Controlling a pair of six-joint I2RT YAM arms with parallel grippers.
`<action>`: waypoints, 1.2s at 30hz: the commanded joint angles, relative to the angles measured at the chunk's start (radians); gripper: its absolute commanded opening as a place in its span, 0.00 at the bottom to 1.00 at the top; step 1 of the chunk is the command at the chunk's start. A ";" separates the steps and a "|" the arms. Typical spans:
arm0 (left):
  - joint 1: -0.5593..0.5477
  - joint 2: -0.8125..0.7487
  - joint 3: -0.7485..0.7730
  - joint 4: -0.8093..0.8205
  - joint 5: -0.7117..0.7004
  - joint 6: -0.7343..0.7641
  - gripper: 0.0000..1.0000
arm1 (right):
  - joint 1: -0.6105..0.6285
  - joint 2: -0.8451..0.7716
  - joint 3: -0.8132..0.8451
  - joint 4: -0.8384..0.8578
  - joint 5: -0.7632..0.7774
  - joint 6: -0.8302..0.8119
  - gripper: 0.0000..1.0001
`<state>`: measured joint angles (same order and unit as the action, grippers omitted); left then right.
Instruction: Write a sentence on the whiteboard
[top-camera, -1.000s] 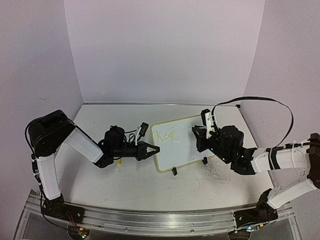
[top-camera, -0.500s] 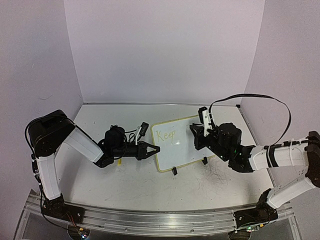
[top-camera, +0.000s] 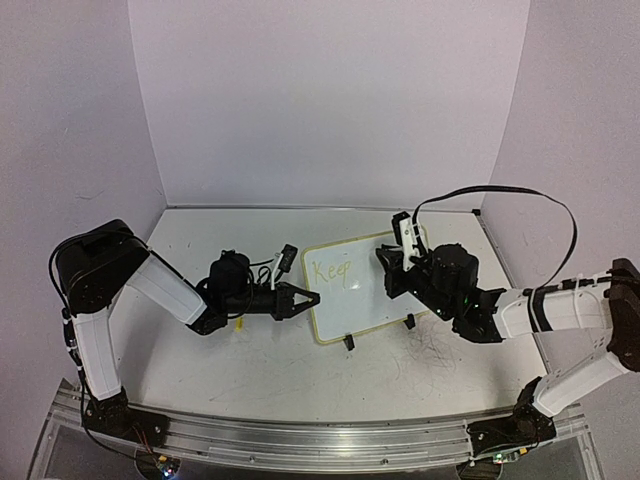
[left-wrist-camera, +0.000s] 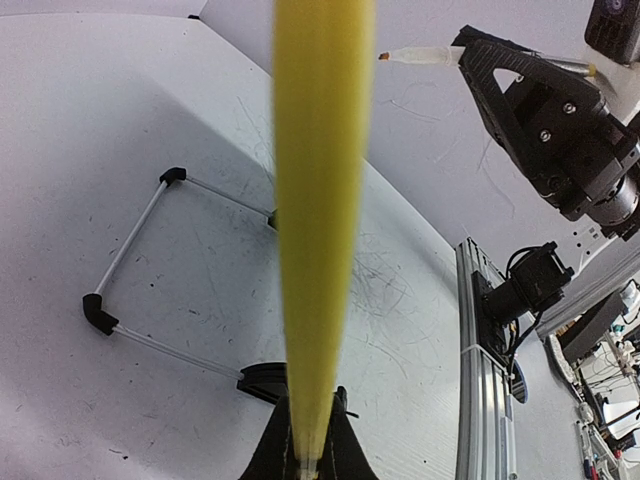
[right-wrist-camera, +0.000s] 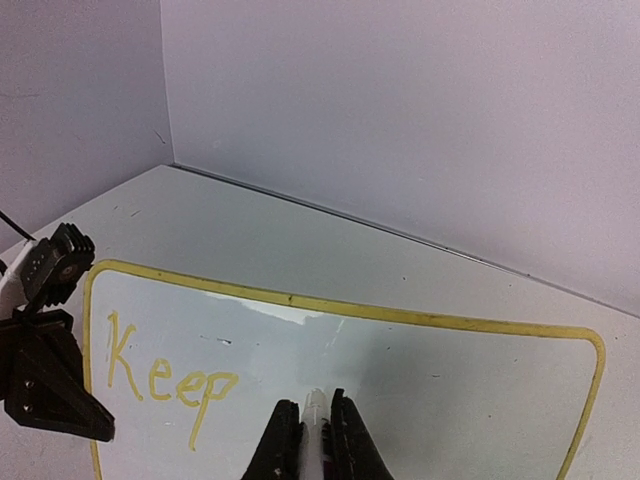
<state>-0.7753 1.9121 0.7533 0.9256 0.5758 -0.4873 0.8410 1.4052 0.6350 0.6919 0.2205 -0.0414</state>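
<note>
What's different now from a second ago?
The right pincer, holding its marker, slid slightly left over the whiteboard, towards the word "Keep". Nothing was taken or released. The left pincer stays clamped on the board's edge; board and writing are unchanged.

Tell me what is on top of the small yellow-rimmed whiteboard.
On the small yellow-rimmed whiteboard: the pale yellow-green handwritten word "Keep" near its left end. The right gripper, shut on a white marker, covers the surface beneath it.
</note>
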 joint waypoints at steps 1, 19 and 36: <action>0.006 -0.013 0.021 -0.076 -0.029 0.006 0.00 | 0.004 -0.012 -0.001 0.078 0.019 0.001 0.00; 0.005 -0.015 0.019 -0.079 -0.027 0.012 0.00 | 0.004 0.050 0.008 0.071 0.016 0.029 0.00; 0.004 -0.012 0.024 -0.081 -0.022 0.013 0.00 | 0.003 0.087 0.014 0.119 0.051 0.030 0.00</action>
<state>-0.7753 1.9110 0.7589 0.9169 0.5774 -0.4870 0.8410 1.4739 0.6147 0.7631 0.2471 -0.0219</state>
